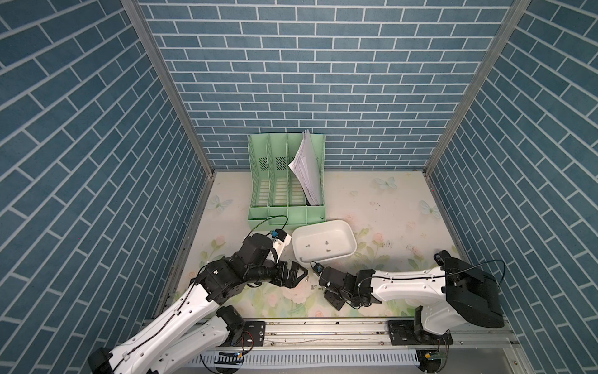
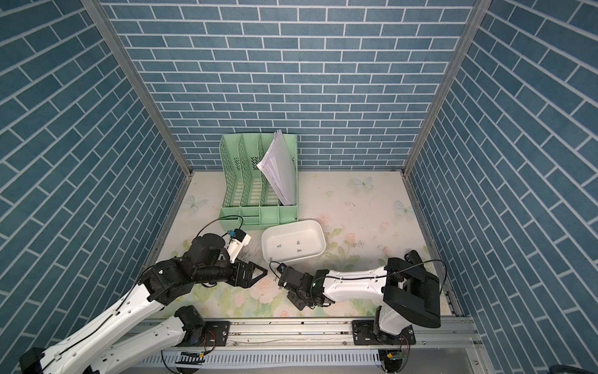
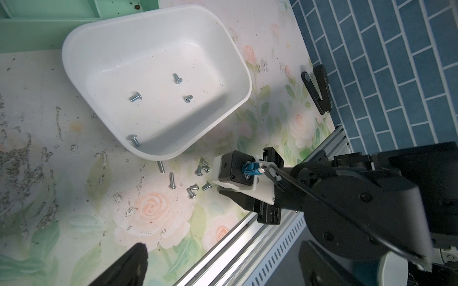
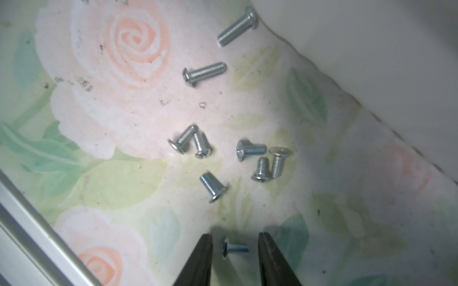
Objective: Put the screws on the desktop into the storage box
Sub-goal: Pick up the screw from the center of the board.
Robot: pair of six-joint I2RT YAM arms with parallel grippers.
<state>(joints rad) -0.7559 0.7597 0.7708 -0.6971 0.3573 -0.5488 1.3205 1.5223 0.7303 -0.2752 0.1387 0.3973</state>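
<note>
The right claw [image 4: 235, 236] is low over the tabletop [image 1: 388, 207], near the middle of its front edge. Its two black fingers [image 4: 203, 257] stand a little apart, and one small screw [image 4: 235, 247] lies between them. Neither finger touches it. Eight more screws [image 4: 250, 149] lie loose on the tabletop just past the claw, between it and the storage box [image 1: 348, 236]. One long screw [image 4: 238, 26] lies right up against the box's wall. The white box sits near the middle of the tabletop, just in front of the green file holder [image 1: 286, 220]. Four screws [image 3: 135, 97] lie inside the box. The left claw [image 1: 299, 275] hangs close by, spread wide, with nothing in it.
</note>
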